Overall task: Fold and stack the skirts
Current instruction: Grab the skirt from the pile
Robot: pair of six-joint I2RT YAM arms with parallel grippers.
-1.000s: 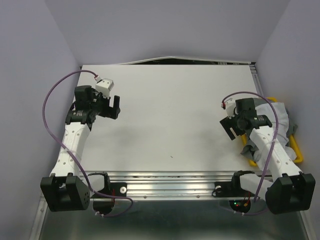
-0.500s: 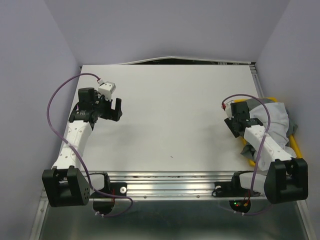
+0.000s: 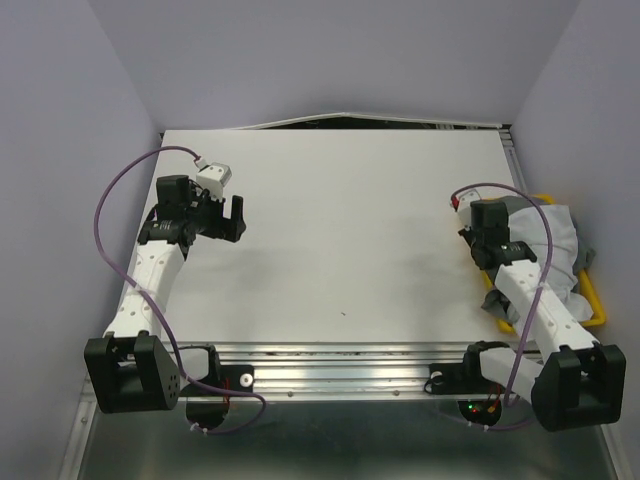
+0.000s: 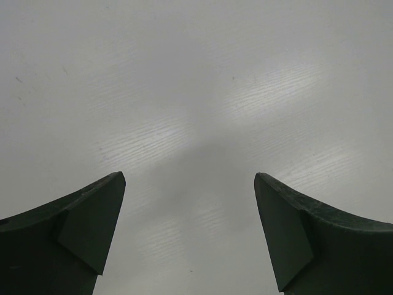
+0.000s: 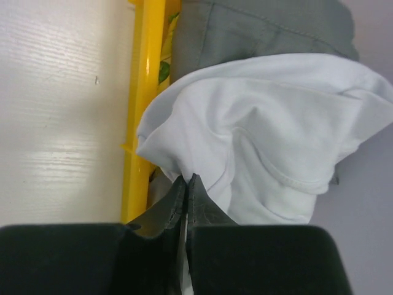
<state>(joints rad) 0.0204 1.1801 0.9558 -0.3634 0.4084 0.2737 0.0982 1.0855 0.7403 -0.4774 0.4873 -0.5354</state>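
Skirts point(image 3: 565, 225) lie heaped in a yellow tray point(image 3: 597, 300) at the right edge of the tabletop point(image 3: 350, 220), none yet folded or stacked. Nearest the viewer, two arm bases are bolted along the near edge.

From the right base, the arm reaches to the tray. The right fingers point(image 5: 174, 198) are pressed together on a fold of the white skirt point(image 5: 264, 123), right at the tray's inner rim, with a sliver of cloth showing between them. The pinch is probably placed there because it is the closest loose edge, from which the skirt can be drawn out onto the open surface for folding.

The white skirt is soft, thin cloth bunched into rounded folds, with a stitched seam curving across it. It lies on top of the heap. Beyond it lies a grey skirt point(image 5: 264, 24), mid-grey with a stitched hem. The tray is glossy hard plastic with a straight raised rim.

On the left, the left fingers point(image 4: 92, 215) hang spread wide over bare tabletop, holding nothing, well apart from the tray. They are likely waiting to take a second corner. The tabletop is pale and matt with a faint grain, running back to plain lilac walls.
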